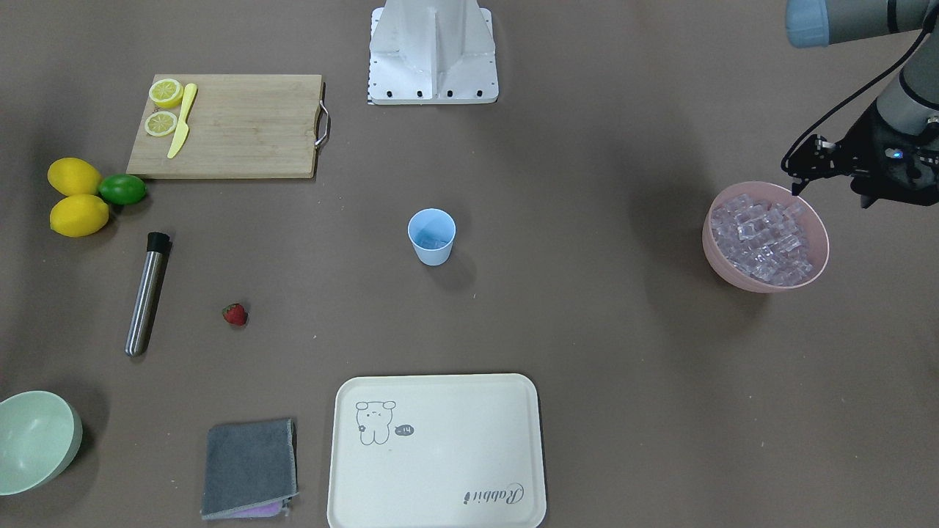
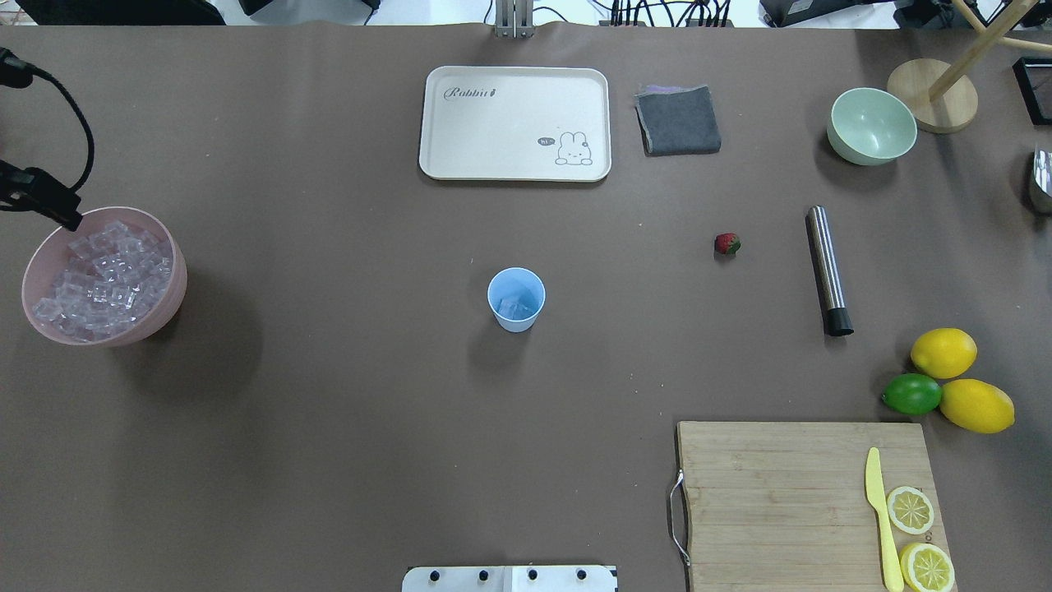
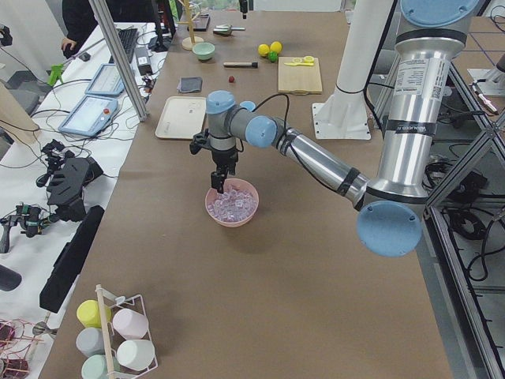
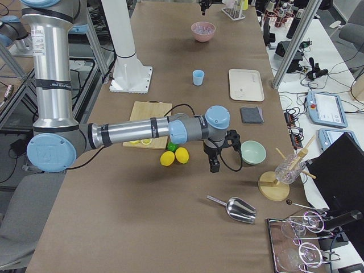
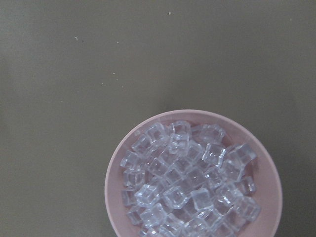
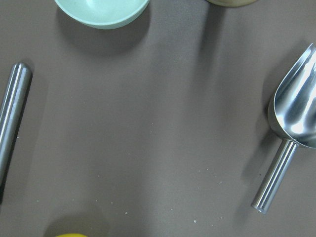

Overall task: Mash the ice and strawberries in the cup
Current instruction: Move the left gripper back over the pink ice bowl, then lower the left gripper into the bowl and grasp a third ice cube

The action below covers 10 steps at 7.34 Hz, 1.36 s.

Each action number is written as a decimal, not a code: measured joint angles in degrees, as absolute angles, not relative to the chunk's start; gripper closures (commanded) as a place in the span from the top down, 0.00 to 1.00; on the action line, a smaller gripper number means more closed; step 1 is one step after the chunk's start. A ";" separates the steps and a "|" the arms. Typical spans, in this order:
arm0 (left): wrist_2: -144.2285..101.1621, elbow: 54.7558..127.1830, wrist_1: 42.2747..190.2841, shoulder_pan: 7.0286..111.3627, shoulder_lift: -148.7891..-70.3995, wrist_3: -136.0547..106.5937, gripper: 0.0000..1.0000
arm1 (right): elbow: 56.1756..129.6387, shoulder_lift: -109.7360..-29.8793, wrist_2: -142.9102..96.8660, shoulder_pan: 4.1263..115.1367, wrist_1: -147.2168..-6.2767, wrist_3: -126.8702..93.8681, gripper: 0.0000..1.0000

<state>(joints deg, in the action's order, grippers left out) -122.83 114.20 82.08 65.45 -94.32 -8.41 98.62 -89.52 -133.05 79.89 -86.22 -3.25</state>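
Much ice (image 1: pixel 766 238) under left end effector (image 3: pixel 218 186)

The left gripper (image 1: pixel 796 189), above the pink bowl (image 1: pixel 722 268) at the table's left edge, is cut off by the frame in the top view, but the front view shows its jaws open. The right gripper (image 4: pixel 214 166) shows only small, from the side, and is unreadable. The ice (image 2: pixel 514 308) in the cup (image 2: pixel 516 326) is too faint to count. The scoop (image 6: pixel 296 113) runs off the right wrist view.

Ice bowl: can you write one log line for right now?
left end effector: at pink bowl rim, by ice | cup: upright, mid-table | strawberry: on table, outside cup | right end effector: near lemons
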 measured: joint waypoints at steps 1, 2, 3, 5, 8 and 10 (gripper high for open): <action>-122.71 113.63 86.60 65.66 -91.77 -5.48 0.97 | 98.55 -89.15 -133.07 79.87 -86.24 -3.25 1.00; -122.85 112.18 92.04 65.64 -90.03 -4.13 0.96 | 98.46 -88.48 -133.12 79.84 -86.30 -3.25 1.00; -123.03 110.71 96.60 65.46 -89.23 -3.59 0.83 | 98.44 -87.80 -133.08 79.82 -86.33 -3.25 1.00; -123.35 109.75 100.42 64.07 -89.17 -1.78 0.74 | 98.44 -87.64 -132.94 80.16 -86.32 -3.25 1.00; -124.50 109.46 101.02 61.45 -89.01 3.13 0.71 | 98.39 -88.26 -132.89 81.47 -86.56 -3.25 1.00; -124.81 108.93 101.26 59.06 -88.24 4.70 0.71 | 98.17 -88.32 -132.89 81.82 -86.70 -3.25 1.00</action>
<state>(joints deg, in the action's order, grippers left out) -124.81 108.93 101.26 59.06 -88.24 4.70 98.17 -88.32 -132.89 81.82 -86.70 -3.25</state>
